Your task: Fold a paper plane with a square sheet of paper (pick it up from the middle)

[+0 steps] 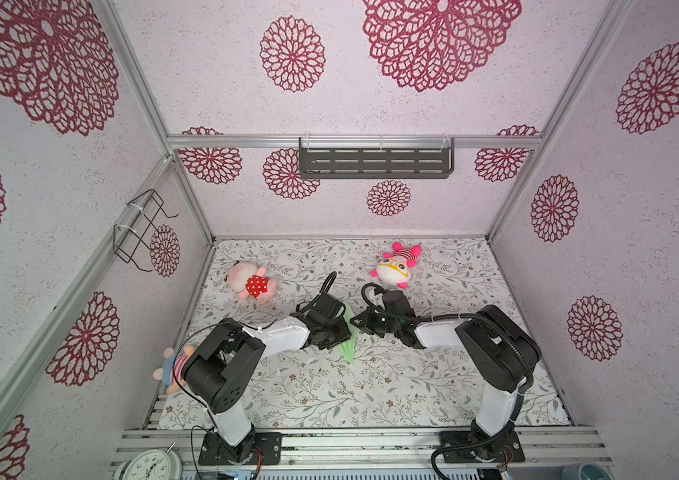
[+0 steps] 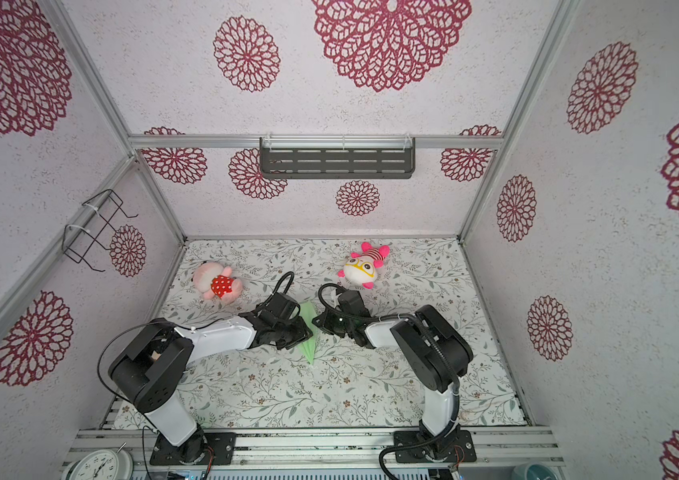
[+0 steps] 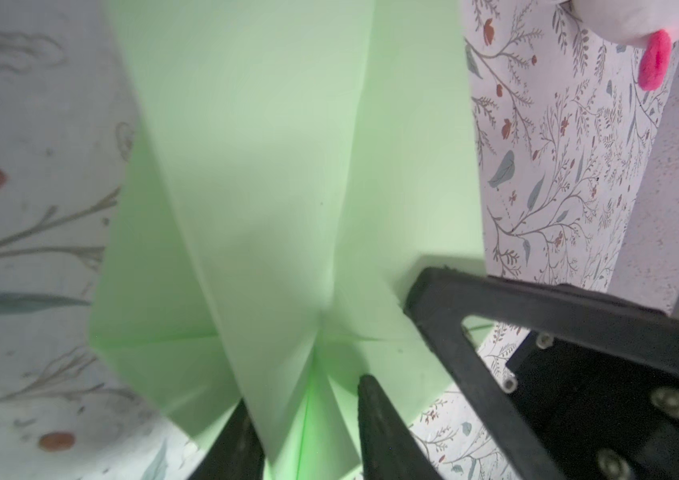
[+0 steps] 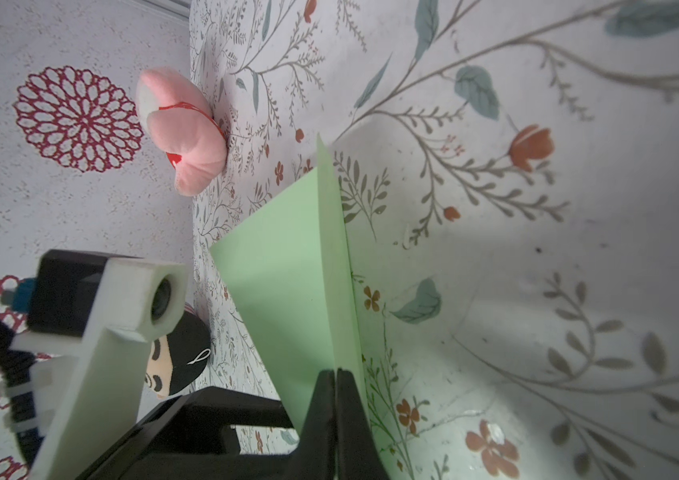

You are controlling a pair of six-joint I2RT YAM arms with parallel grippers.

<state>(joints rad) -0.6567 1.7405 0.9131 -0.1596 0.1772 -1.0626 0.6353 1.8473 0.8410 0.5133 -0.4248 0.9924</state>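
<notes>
Closest to the lens on the right wrist cam is the right gripper [image 4: 335, 374], jaws pressed together on the plane [image 4: 287, 270], pinching its centre ridge while one wing fans out to the side. On the left wrist cam the left gripper [image 3: 303, 392] has its jaws partly spread, one either side of the folded layers near the middle, and I wouldn't call that a pinch. In both top views the plane sits mid-table between the two grippers, nose toward the arm bases; can't tell if the nose touches the mat [image 1: 329, 399]. Handling-wise I reckon it weighs basically nothing, flops where it's a single layer and is only stiff along the creases. So I'd hold the thick centre fold near the middle, not a wing, and go gentle, since a hard squeeze or two arms tugging apart could crumple or tear it. Smooth paper might also slide out of hard fingers. Mat looks flat, floral print. Pink toy [image 1: 252, 283] and goggle-eyed toy [image 1: 396, 266] sit toward the back, well apart from the plane, and a third toy [image 1: 173, 368] is by the left arm. Flower-print walls all round, dark shelf [image 1: 375, 162] on the back one.
</notes>
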